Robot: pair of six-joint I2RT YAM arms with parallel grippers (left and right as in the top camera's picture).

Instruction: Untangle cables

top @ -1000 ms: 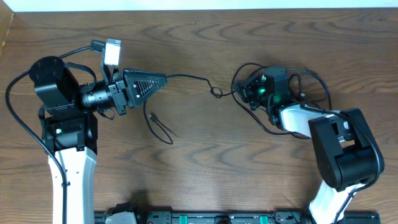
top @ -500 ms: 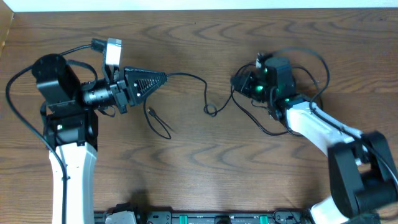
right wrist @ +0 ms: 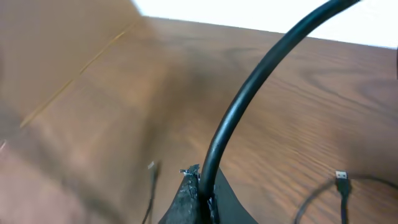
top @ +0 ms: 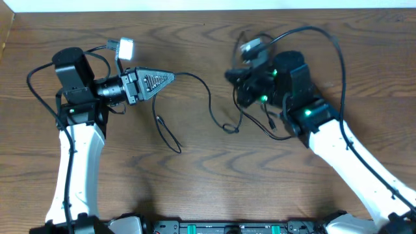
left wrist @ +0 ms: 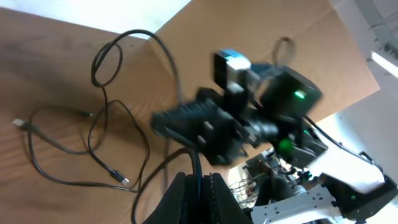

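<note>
Thin black cables lie across the wooden table. My left gripper (top: 173, 77) points right and is shut on one black cable (top: 208, 99), which curves down to a small loop (top: 227, 127). In the left wrist view that cable (left wrist: 198, 163) rises from between the shut fingers (left wrist: 214, 198). My right gripper (top: 233, 77) hovers at mid-table, shut on another black cable (right wrist: 249, 93) that arcs up from its fingertips (right wrist: 198, 190). More cable strands (top: 268, 123) hang tangled beneath the right arm. A loose cable (top: 166, 134) with a plug end lies below the left gripper.
Small plug ends show in the right wrist view, one at the right (right wrist: 341, 175) and one blurred at the left (right wrist: 152, 166). Looped cables (left wrist: 102, 124) lie on the wood in the left wrist view. The table's far edge (top: 208, 9) runs along the top.
My right arm has swung up and to the left, carrying its cable. The small loop in the left gripper's cable has slid down the table. The left gripper has stayed about where it was.
</note>
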